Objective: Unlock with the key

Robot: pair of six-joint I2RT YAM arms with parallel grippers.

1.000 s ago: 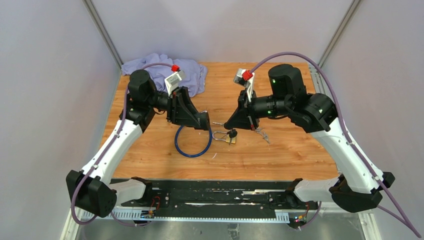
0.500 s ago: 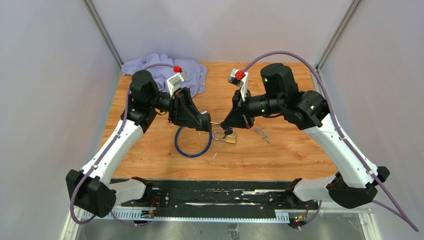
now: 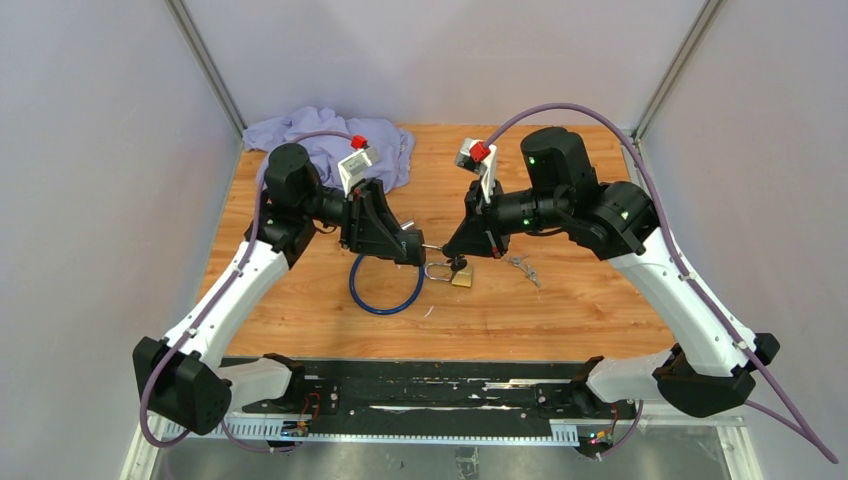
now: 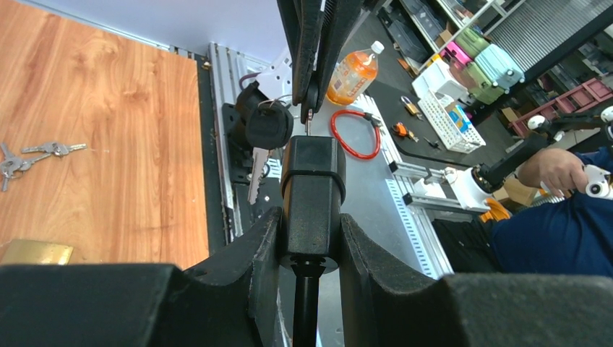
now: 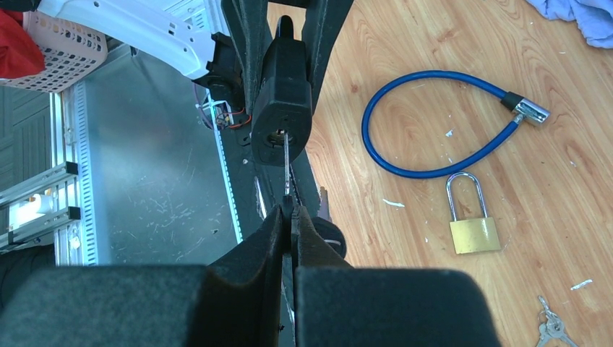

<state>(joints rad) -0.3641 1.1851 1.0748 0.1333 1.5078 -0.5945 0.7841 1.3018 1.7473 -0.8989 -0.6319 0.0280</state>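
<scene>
- Plainly, at the middle of the overhead view we see the left pincer (image 3: 411, 246) clamped on the black lock (image 3: 420, 249), holding it above the table (image 3: 560, 300).
- In the left wrist view the lock (image 4: 312, 181) sits squeezed between both fingers (image 4: 254, 249), one end pointing toward the upper centre of the frame.
- We see the right pincer (image 3: 455, 250) closed on the key (image 5: 287, 165). The thin blade runs from its fingertips to the keyhole at upper centre of the right wrist view. We cannot tell how deep it sits.
- A separate blue cable (image 3: 385, 311) lock lies looped on the table, below centre in the overhead view, and its metal end (image 5: 531, 112) lies loose.
- We note a brass padlock (image 3: 461, 279) just right of the loop and a bunch of keys (image 3: 520, 265) further right.
- A purple cloth (image 3: 320, 135) lies at the upper left.
</scene>
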